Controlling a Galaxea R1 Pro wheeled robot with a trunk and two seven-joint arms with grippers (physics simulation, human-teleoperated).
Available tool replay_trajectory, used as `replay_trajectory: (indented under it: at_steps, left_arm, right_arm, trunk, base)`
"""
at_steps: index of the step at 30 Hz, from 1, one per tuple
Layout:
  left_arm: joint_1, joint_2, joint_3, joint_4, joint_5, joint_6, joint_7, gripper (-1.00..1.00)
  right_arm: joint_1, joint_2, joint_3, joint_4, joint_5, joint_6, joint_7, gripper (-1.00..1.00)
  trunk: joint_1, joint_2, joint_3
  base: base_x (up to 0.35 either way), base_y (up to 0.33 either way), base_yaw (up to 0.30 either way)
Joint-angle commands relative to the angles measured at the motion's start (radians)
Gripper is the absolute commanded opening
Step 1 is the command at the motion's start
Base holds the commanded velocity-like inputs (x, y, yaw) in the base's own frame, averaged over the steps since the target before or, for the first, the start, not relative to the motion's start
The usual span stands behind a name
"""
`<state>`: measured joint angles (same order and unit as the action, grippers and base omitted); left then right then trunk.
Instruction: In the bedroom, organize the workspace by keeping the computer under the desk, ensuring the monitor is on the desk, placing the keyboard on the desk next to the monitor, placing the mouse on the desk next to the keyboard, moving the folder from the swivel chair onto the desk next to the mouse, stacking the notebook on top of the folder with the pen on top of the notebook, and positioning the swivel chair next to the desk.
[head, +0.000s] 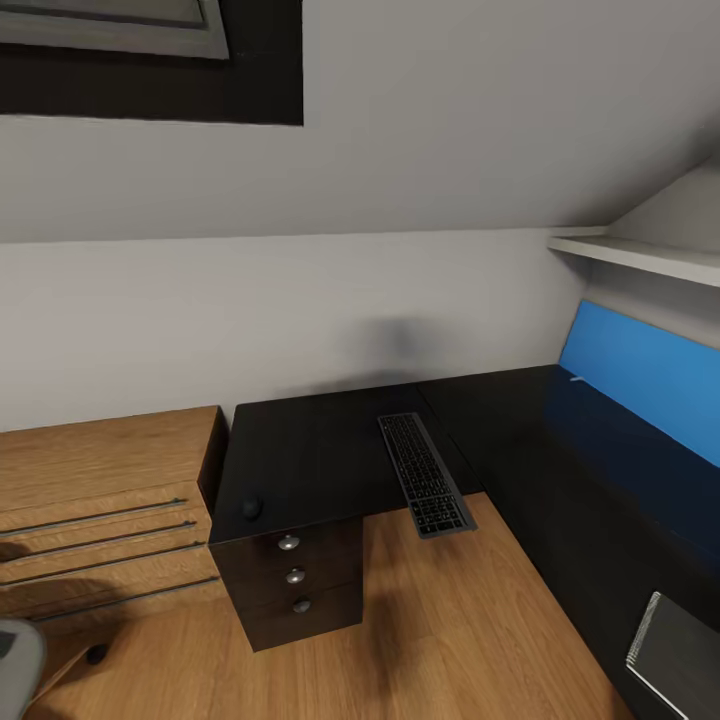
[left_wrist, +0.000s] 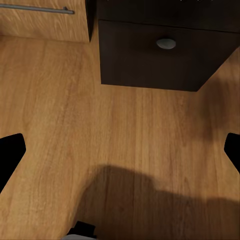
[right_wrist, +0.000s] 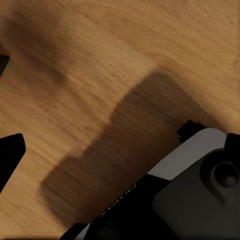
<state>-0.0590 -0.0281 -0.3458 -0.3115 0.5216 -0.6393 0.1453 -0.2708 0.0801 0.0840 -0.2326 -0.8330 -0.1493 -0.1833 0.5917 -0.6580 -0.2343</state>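
We see the keyboard (head: 425, 475) overhanging the black bench's (head: 310, 455) near edge, the mouse (head: 251, 507) left of it; both our grippers hang open over the floor (left_wrist: 120, 135).

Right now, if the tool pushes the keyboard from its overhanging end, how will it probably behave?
The keyboard looks slim and rigid, so it should probably slide flat without bending. The black top seems glossy, so it may slide easily. One end hangs past the front edge; pressing down there could perhaps tip it.
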Motion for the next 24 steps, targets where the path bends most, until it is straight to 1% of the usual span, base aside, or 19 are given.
replay_trajectory:
  at_steps: [1,22,24]
  left_arm:
    - [-0.001,0.000,-0.009,0.000,0.002,-0.003,0.010,1.00]
    - [-0.001,-0.002,-0.010,0.000,-0.001,-0.003,0.007,1.00]
    - [-0.001,-0.002,-0.010,0.000,-0.001,-0.003,0.007,1.00]
  right_arm:
    - [0.000,0.003,0.011,-0.001,-0.007,-0.005,-0.005,1.00]
    - [0.000,0.006,0.016,-0.001,-0.003,-0.006,-0.003,1.00]
    - [-0.001,0.006,0.016,-0.001,-0.003,-0.006,-0.002,1.00]
  trunk:
    - [-0.004,0.006,0.002]
    - [-0.084,0.153,0.068]
    - [-0.084,0.153,0.068]
  base:
    - [0.000,0.000,0.000]
    - [0.000,0.000,0.000]
    - [0.000,0.000,0.000]
